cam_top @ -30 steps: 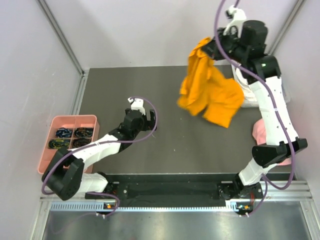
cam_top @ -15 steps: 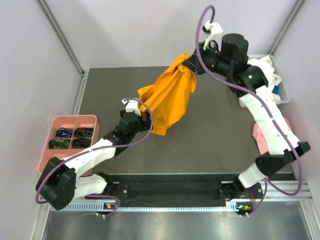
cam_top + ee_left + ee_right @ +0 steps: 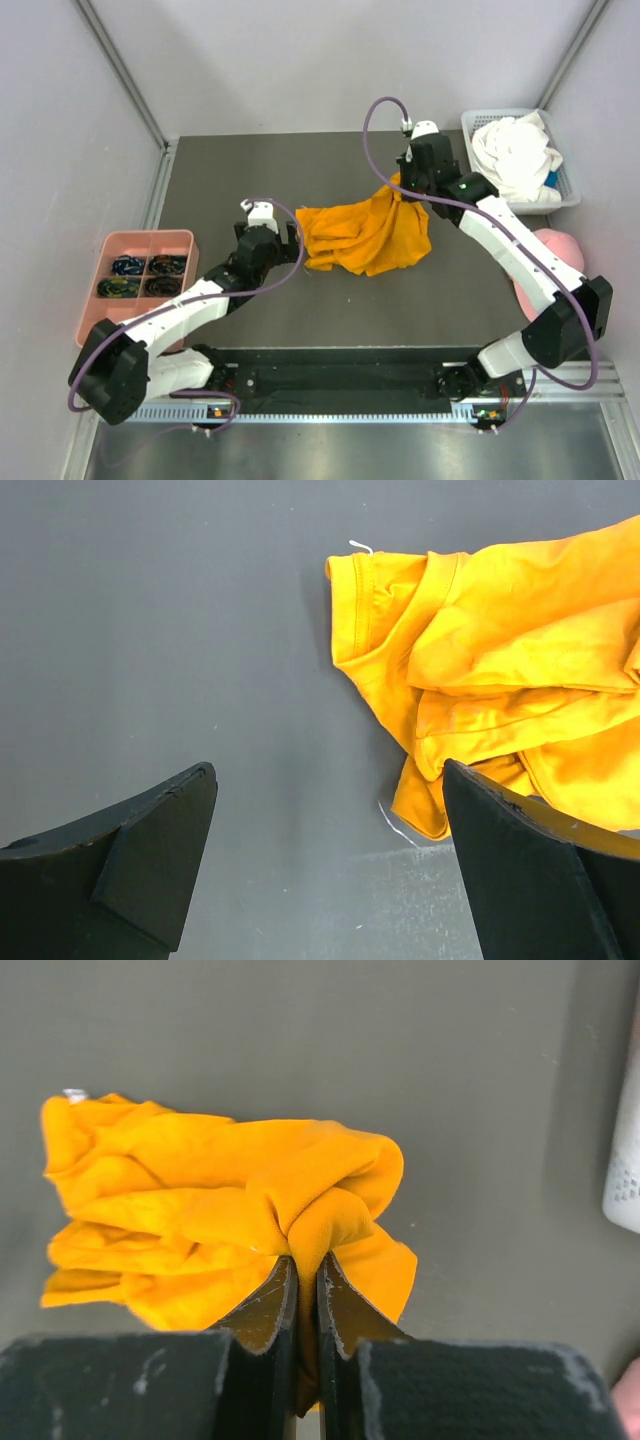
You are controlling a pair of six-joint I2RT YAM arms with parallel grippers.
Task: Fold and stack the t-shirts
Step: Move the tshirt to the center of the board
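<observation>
The orange t-shirt point(image 3: 365, 238) lies in a bumpy heap in the middle of the dark table point(image 3: 220, 170). The right gripper point(image 3: 306, 1265) pinches a fold of it tight between its two fingers. The left gripper point(image 3: 328, 780) is just beside the shirt's other end, fingers wide apart and holding nothing, and the white t-shirt point(image 3: 515, 155) is bunched up in a basket point(image 3: 505, 113) at the far right corner.
</observation>
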